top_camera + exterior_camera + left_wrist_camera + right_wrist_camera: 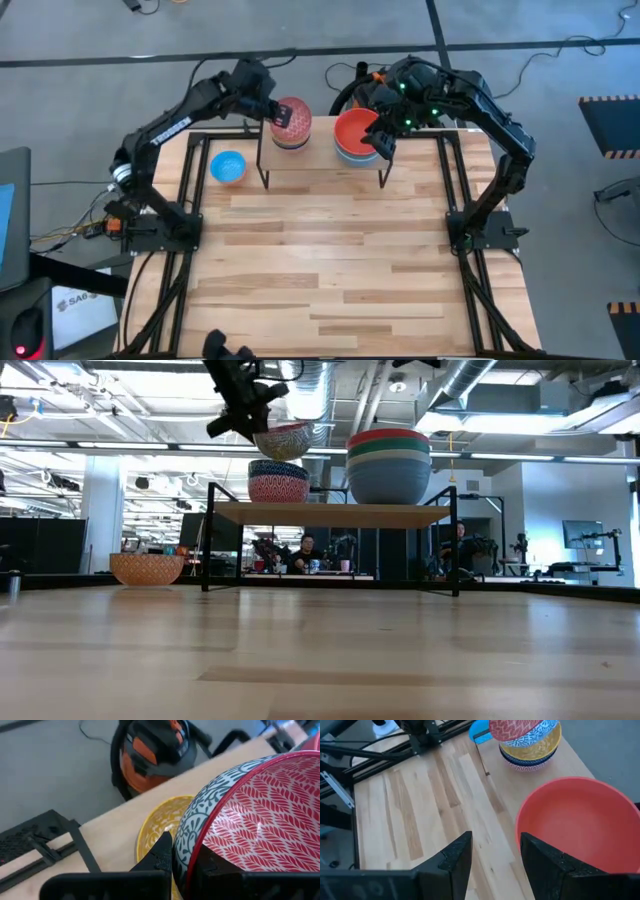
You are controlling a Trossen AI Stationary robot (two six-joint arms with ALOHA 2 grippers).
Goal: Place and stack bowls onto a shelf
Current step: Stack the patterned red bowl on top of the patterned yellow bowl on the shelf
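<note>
We hold the patterned bowl [250, 815], red herringbone inside and blue-white outside, in our left gripper [281, 117], whose jaws pinch its rim. It hangs tilted just above a short stack on the shelf [335, 514], whose top bowl is yellow [162, 820] with a patterned one under it. Toward the shelf's other end stands a taller nest: a red bowl [580, 825] on top, then green and blue-grey ones below. Our right gripper [385, 138] hovers beside that red bowl with its jaws spread and holding nothing. Off the shelf, on the desk [330, 260], a light blue bowl [227, 167] waits beside the shelf's left-arm end, so we judge the task well along but unfinished.

The main risk, as we see it, is the tilt: released now, the held bowl could land on one edge of the yellow bowl, slide off and drop from the shelf. Coming down off-centre could also nudge the stack toward the shelf's edge. All the bowls appear empty apart from the ones nested in them.
</note>
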